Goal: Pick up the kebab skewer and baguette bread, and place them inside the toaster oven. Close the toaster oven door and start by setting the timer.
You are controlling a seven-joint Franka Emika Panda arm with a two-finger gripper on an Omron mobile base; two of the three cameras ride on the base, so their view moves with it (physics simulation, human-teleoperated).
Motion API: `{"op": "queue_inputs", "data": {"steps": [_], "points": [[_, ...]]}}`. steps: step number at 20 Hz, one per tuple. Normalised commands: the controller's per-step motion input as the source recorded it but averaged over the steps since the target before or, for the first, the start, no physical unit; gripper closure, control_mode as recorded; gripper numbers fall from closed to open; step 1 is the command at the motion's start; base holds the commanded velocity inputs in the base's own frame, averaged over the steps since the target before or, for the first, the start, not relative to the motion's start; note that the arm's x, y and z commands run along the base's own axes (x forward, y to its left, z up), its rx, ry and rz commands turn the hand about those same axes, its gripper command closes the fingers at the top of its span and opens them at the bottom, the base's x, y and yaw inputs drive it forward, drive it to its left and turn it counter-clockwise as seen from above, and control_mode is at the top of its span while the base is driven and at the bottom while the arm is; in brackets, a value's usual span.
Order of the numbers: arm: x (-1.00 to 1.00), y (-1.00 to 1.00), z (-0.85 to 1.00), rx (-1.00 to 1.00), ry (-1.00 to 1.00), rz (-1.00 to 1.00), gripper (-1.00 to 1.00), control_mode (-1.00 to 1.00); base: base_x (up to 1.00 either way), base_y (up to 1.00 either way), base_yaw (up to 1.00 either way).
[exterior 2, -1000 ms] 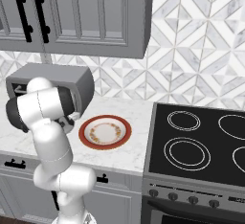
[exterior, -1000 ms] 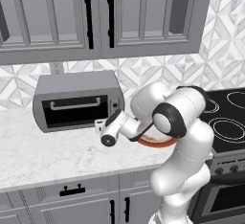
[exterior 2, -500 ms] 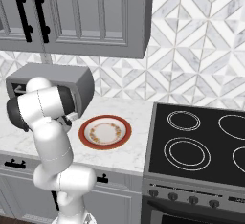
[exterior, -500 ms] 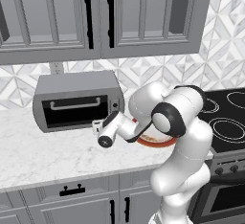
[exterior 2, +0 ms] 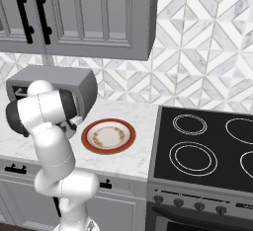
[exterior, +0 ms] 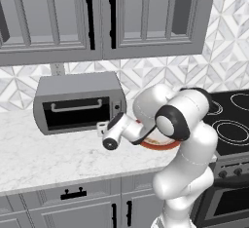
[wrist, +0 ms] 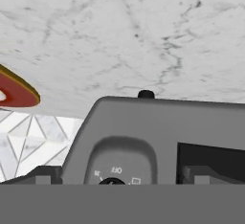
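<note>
The toaster oven (exterior: 78, 83) stands on the marble counter against the wall, and the toaster oven door (exterior: 73, 114) is shut, its dark glass hiding the inside. My gripper (exterior: 101, 127) hovers just in front of the oven's right end, below the knob panel (exterior: 116, 108). The hand view is upside down: it has the oven (wrist: 143, 122) close up, a dial (wrist: 112, 181) at the bottom, and my gripper (wrist: 119, 177) open wide with nothing between its fingertips (wrist: 45, 174). The kebab skewer and the baguette bread are out of view.
A red-rimmed plate (exterior 2: 86, 136) with nothing on it lies on the counter right of the oven, partly behind my arm (exterior: 160, 145). A black stovetop (exterior 2: 207, 146) fills the right side. Wall cabinets (exterior: 97, 17) hang above the oven.
The hand has drifted slightly right in front of the oven's right end. Oven and plate have not moved.
</note>
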Motion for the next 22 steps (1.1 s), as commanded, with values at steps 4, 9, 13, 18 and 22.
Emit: {"op": "queue_inputs", "data": {"steps": [4, 9, 13, 18, 22], "points": [[0.03, -0.11, 0.0, 0.0, 0.0, 0.0, -1.0, -1.0, 0.0, 0.0, 0.0], [0.01, 0.0, 0.0, 0.0, 0.0, 0.0, -1.0, -1.0, 0.0, 0.0, 0.0], [0.0, 0.0, 0.01, 0.0, 0.0, 0.0, -1.0, -1.0, 0.0, 0.0, 0.0], [0.0, 0.0, 0.02, 0.0, 0.0, 0.0, -1.0, -1.0, 0.0, 0.0, 0.0], [0.0, 0.0, 0.01, 0.0, 0.0, 0.0, -1.0, -1.0, 0.0, 0.0, 0.0]]}}
